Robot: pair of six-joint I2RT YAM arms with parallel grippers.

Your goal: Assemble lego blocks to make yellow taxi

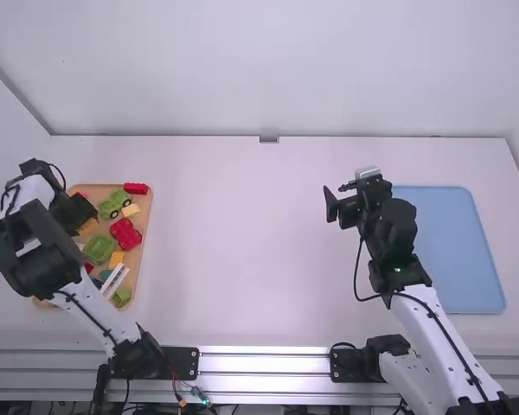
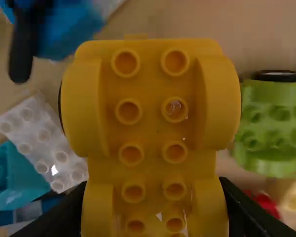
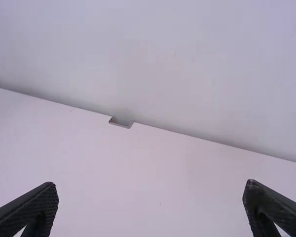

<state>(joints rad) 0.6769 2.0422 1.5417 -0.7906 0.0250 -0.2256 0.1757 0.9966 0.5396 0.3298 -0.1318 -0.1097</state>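
Yellow block (image 2: 151,91), white table (image 1: 242,246), pale wall (image 1: 268,78) beyond

From where I sit at the controls, I can't make out any readable words, labels, brands, numbers or signs.
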